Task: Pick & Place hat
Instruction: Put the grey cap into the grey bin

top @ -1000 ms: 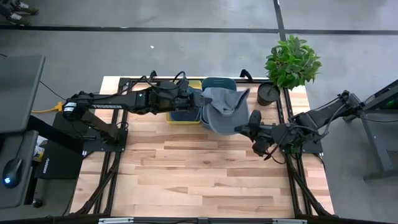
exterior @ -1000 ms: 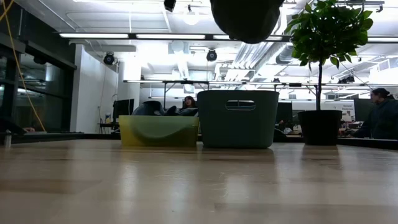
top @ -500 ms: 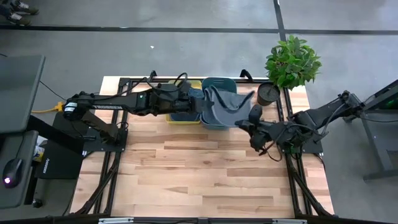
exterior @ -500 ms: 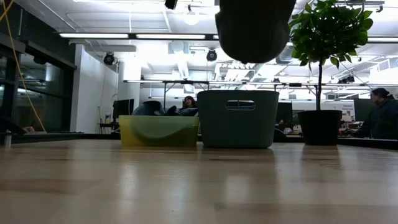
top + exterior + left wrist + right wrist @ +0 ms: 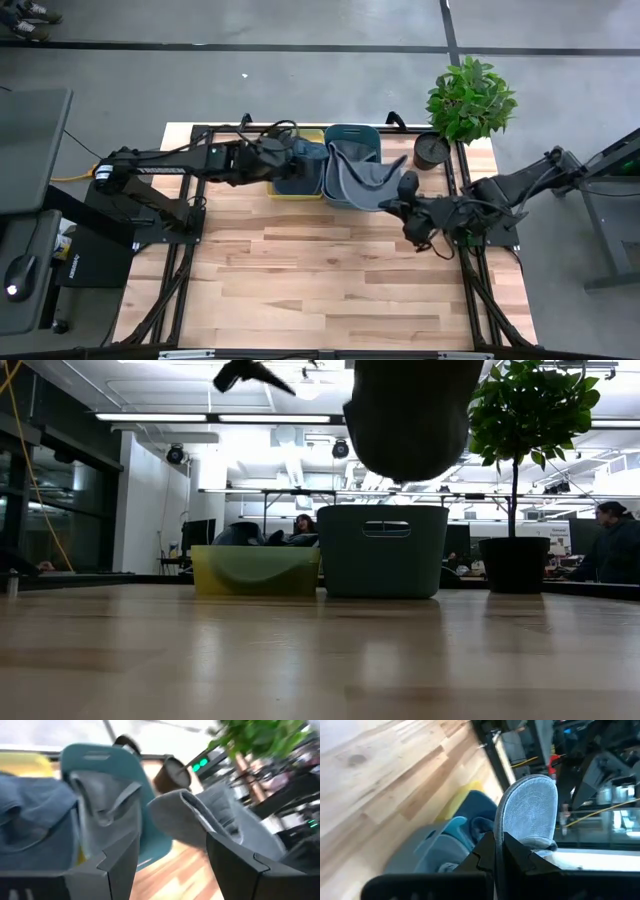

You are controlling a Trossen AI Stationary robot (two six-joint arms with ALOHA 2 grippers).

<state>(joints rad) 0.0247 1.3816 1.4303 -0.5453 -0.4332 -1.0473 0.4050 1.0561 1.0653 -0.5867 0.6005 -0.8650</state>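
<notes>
A light wooden desk (image 5: pixel 330 280) of butcher-block planks is seen on a black frame over grey concrete floor; its near part is bare. Beyond it an open office with ceiling strip lights is shown, where people are seated at far tables. At the far edge a yellow bin (image 5: pixel 297 190) with blue cloth and a teal bin (image 5: pixel 352 134) are placed side by side, a potted plant (image 5: pixel 470 98) at the far right corner. The grey hat (image 5: pixel 360 178) is held in the air above the teal bin, pinched by the right gripper (image 5: pixel 392 204). The left gripper (image 5: pixel 312 153), fingers spread, is held apart from the hat, over the yellow bin.
</notes>
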